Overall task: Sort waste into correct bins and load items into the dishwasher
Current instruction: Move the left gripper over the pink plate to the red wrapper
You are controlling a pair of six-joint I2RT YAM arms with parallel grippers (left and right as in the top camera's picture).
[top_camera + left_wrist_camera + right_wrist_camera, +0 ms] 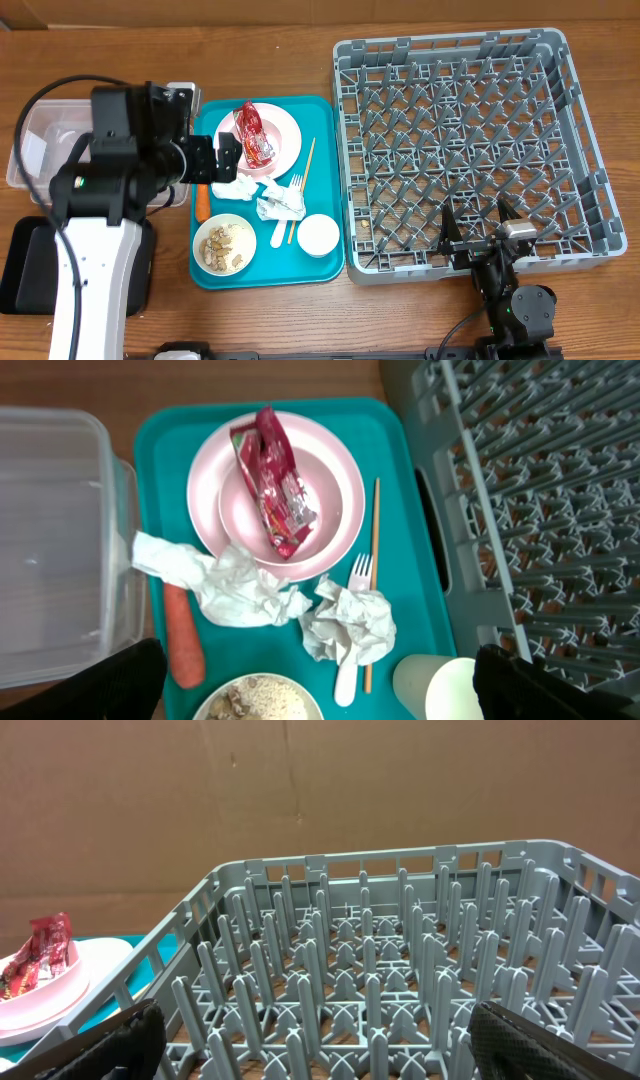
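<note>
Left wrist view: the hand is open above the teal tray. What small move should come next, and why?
Probably lower the left hand to the red wrapper on the pink plate. The hand is open and empty, that wrapper lies near it, and it covers part of the pink plate, so lifting it off should clear the plate.

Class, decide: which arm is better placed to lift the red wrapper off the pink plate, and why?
Left. The left claw, open, hovers over the teal tray beside the red wrapper; the right claw, also open, sits over the dish rack's near edge, farther away.
</note>
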